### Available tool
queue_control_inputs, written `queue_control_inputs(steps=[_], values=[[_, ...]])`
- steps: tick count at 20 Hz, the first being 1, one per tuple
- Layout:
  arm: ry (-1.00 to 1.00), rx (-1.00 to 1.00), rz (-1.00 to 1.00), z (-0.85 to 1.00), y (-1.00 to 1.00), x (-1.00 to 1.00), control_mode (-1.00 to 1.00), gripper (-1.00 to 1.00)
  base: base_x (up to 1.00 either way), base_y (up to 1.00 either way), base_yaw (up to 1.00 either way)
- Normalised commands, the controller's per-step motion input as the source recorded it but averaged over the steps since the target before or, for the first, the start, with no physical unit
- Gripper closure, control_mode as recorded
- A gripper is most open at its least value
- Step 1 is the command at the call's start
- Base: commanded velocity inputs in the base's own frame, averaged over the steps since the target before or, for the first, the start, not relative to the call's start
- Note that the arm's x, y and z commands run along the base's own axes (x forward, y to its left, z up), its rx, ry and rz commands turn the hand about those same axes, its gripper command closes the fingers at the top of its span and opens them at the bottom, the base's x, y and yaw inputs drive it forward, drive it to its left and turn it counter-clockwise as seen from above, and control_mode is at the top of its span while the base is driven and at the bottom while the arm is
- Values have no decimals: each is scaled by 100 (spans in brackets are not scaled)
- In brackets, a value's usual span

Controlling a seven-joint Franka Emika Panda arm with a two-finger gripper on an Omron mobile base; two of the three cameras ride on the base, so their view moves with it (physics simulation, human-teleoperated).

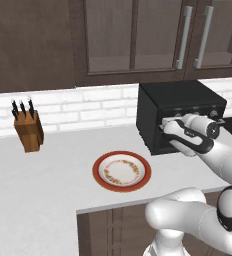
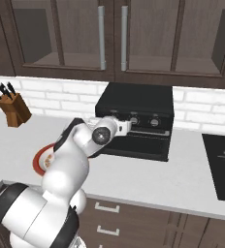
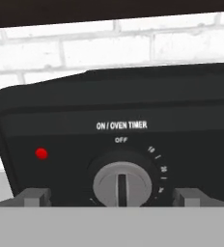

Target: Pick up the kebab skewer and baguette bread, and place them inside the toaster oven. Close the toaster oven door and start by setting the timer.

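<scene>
The black toaster oven [image 1: 180, 95] [image 2: 138, 99] stands on the counter against the brick wall. Its door [image 2: 143, 145] looks shut, upright below the row of knobs. My gripper [image 1: 164, 127] [image 2: 126, 125] [image 3: 113, 197] is open right at the oven's control panel. In the hand view its two fingertips [image 3: 34, 197] flank the grey timer knob [image 3: 122, 185], labelled ON / OVEN TIMER. The knob's slot points straight up at OFF, and a red lamp [image 3: 41, 153] shows to its left. The kebab skewer and baguette bread are out of view.
A red-rimmed plate [image 1: 99, 172] [image 2: 40, 160] with nothing on it lies on the counter left of the oven. A wooden knife block [image 1: 29, 130] [image 2: 13, 109] stands far left by the wall. A black cooktop [image 2: 223, 164] lies right of the oven. Wall cabinets hang above.
</scene>
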Motion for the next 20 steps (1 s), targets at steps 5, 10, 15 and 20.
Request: queue_control_inputs(steps=[5,10,15,20], values=[[0,1,0,0,0,0,-100,-100,0,0,0],[0,0,0,7,0,0,-100,-100,0,0,0],[0,0,0,15,0,2,-100,-100,0,0,0],[0,0,0,2,0,2,-100,-100,0,0,0]])
